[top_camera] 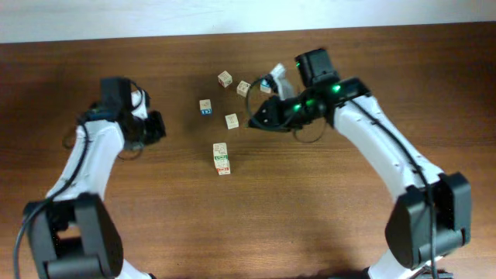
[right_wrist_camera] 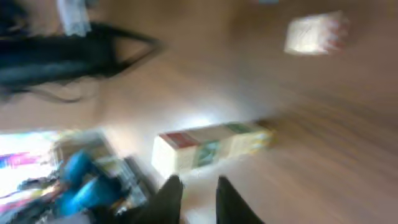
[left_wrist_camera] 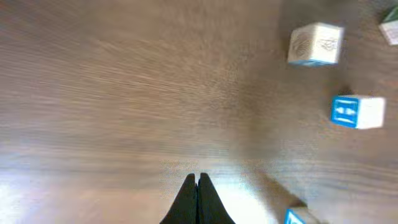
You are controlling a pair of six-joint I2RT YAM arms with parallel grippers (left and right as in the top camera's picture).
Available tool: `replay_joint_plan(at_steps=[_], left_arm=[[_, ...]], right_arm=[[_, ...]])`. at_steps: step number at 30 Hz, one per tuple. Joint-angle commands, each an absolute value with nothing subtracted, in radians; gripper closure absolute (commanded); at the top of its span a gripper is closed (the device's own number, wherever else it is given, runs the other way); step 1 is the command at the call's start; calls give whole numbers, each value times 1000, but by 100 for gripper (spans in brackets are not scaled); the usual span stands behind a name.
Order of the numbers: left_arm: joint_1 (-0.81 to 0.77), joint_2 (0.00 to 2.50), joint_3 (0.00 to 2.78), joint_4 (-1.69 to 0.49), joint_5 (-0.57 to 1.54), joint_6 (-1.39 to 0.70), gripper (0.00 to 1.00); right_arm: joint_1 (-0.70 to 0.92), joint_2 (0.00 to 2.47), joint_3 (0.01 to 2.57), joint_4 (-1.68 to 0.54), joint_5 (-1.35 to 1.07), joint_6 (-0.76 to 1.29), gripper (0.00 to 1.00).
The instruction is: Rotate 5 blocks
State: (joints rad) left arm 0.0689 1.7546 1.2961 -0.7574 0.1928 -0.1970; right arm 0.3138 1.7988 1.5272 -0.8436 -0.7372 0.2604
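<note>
Near the middle of the table [top_camera: 310, 232], the overhead view shows me the blocks in a loose scatter. A short stack of blocks [top_camera: 222, 157] stands nearest the arm bases, its pieces one on top of another. The right wrist view is blurred, but there the stack [right_wrist_camera: 211, 146] shows a red end, a green section and a pale section. Just beyond the stack sits a single tan block [top_camera: 232, 121]. Farther back, a rear tan block [top_camera: 225, 78] and a second rear block [top_camera: 243, 87] lie near each other but apart. A cube with a blue patch [top_camera: 205, 107] rests to the left of the single tan block.

The right fingers [top_camera: 253, 122] are just beside the single tan block, on its right; they do not touch it. From the right wrist camera, these fingers [right_wrist_camera: 171, 199] stand slightly parted with nothing between them, and the stack stands just ahead of the tips.

The left fingers [top_camera: 159, 126] are well apart from every block, to the left of the scatter. The left wrist view shows them [left_wrist_camera: 198, 199] pressed together, empty, over bare wood.
</note>
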Motion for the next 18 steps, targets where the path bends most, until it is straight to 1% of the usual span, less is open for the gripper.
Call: replay_joint_plan(at_steps=[1,3,4,6,7,8,9,11,12,13,14,18], left_arm=[[70,1631,1443,-878,30,-102,90],[70,1587,1483,-940,-13,-102,78],[70,1559,1500,-975,-26,-103,70],[70,1489,1525,-1061,-26,-103,64],[70,1449,1526,-1093,-26,-103,52],[70,1412,1526,-1118,-26,-103,12],[70,1371,1526,-1144,-26,-103,1],[70,1320,1526,-1185,-26,-103,1],[70,1298,1526,-1201,-26,-103,1],[70,1283,1526,-1207,-25,-103,0],[70,1267,1526,-1207,-23,-103,1],[70,1243,1526,-1207,-23,-103,1]], right_arm=[[314,1732,1671,-1003,-300,94,67],[314,1723,1715,-1077,-199,68,60],[314,1715,1737,-1121,-152,51,55],[314,1698,1767,-1190,-79,51,43],[314,1685,1784,-1229,-52,52,37],[314,1674,1796,-1252,-39,52,32],[314,1656,1812,-1282,-24,52,28],[314,1617,1832,-1323,-6,53,21],[314,1594,1840,-1344,-6,53,13],[314,1574,1846,-1359,-2,60,9],[314,1545,1852,-1378,-1,60,2],[314,1414,1859,-1423,13,67,2]])
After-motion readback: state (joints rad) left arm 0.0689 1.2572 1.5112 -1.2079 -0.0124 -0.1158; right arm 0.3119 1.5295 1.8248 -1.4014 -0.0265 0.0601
